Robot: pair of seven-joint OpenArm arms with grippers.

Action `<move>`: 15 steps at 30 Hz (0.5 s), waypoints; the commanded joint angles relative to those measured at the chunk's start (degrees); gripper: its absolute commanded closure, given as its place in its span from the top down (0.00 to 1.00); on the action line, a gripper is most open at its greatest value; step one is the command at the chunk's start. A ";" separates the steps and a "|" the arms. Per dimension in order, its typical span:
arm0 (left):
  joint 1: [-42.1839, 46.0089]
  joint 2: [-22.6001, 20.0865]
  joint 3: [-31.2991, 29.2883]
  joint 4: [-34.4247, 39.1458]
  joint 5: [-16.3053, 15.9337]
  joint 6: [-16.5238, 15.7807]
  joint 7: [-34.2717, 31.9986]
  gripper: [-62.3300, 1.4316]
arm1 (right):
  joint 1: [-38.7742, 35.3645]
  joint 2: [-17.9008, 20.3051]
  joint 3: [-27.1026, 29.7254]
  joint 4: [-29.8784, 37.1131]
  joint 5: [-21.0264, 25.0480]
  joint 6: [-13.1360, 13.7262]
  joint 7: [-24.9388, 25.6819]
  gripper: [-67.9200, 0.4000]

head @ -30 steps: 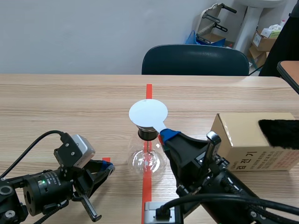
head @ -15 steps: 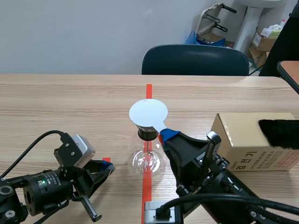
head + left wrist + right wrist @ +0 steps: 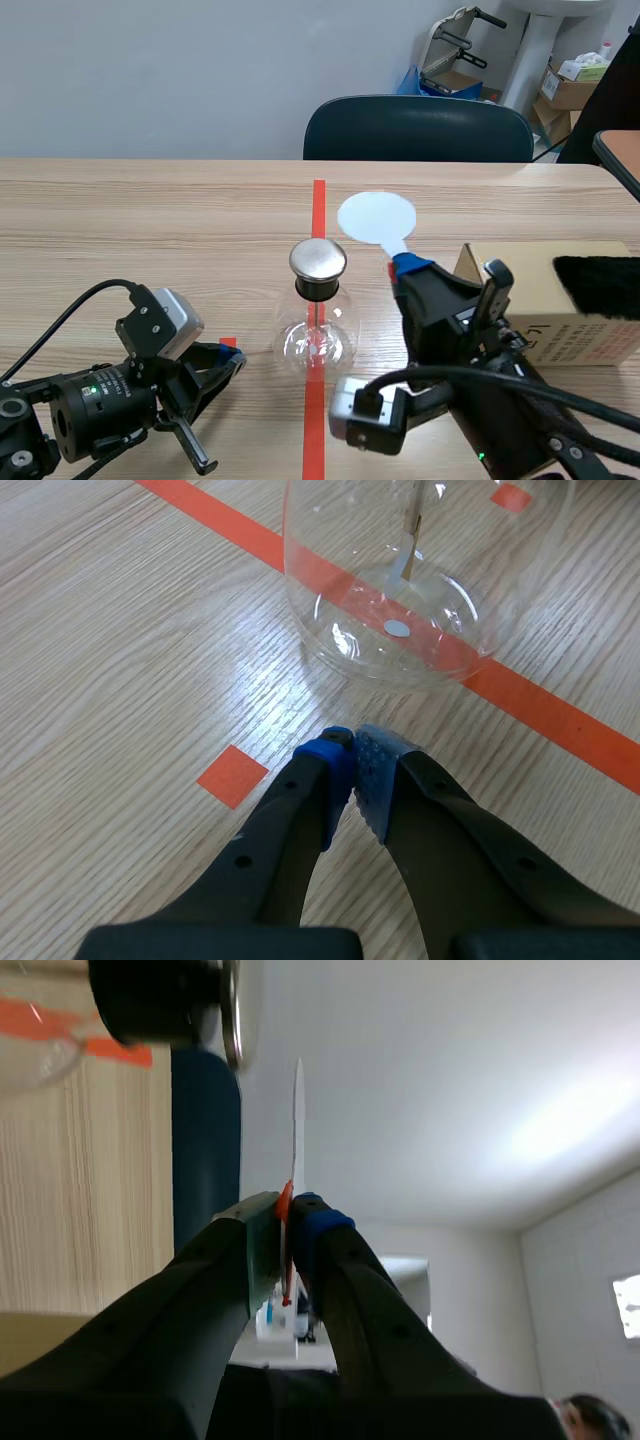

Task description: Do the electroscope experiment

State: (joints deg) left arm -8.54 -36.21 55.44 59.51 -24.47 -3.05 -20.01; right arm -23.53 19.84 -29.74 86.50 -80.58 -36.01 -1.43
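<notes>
The electroscope is a clear glass flask with a black stopper and a round metal cap, standing on the orange centre line. My right gripper is shut on the handle of a white disc paddle, held up to the right of the cap and apart from it. In the right wrist view the paddle shows edge-on between the fingers. My left gripper is shut on nothing, low on the table just short of the flask base.
A cardboard box with a black furry cloth on it stands at the right. A dark chair is behind the table's far edge. More boxes sit in the room's back right corner.
My right gripper has lifted the white disc off the flask's metal cap and carried it to the right, uncovering the cap. The left arm has not moved.
</notes>
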 commanded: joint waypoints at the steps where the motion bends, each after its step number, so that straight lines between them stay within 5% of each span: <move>1: -0.02 0.17 -0.13 1.18 0.07 -0.07 -0.79 0.09 | 0.66 0.50 0.15 0.39 -0.02 -0.63 -2.43 0.02; 15: -0.02 0.17 -0.13 1.18 0.07 -0.07 -0.76 0.09 | 0.63 0.50 0.15 0.39 0.22 -0.63 -20.44 0.02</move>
State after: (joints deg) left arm -8.54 -36.21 55.44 59.51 -24.47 -3.05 -20.01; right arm -23.53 19.84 -29.76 86.50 -80.34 -36.01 -21.61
